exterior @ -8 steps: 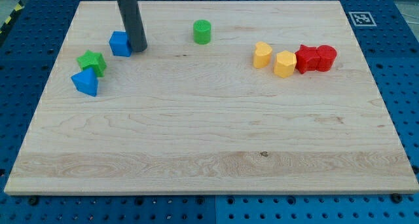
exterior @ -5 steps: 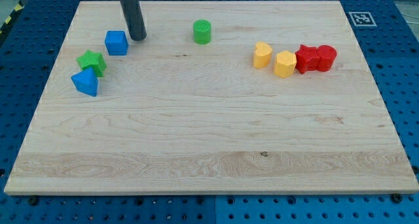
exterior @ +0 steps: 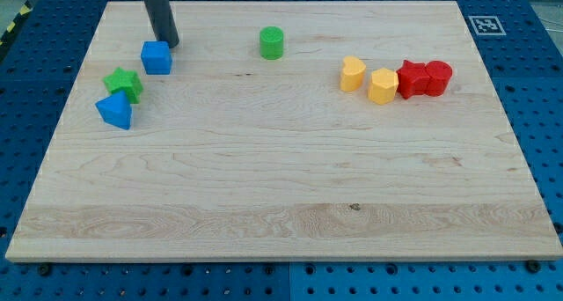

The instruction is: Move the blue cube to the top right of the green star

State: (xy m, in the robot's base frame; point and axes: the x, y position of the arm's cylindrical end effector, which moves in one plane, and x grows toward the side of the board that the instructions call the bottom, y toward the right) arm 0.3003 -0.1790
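The blue cube (exterior: 157,58) sits on the wooden board near the view's top left. The green star (exterior: 124,84) lies just below and left of it, a small gap between them. My tip (exterior: 168,43) rests on the board just above and right of the blue cube, close to its top right corner; whether it touches is unclear. The dark rod rises from the tip out of the view's top.
A blue triangular block (exterior: 115,111) touches the green star's lower left. A green cylinder (exterior: 272,42) stands at top centre. Two yellow blocks (exterior: 353,74) (exterior: 383,85) and two red blocks (exterior: 411,78) (exterior: 437,77) form a row at the right.
My tip has moved up and left, from the blue cube's right side to above its top right corner. The blue cube has slid slightly left.
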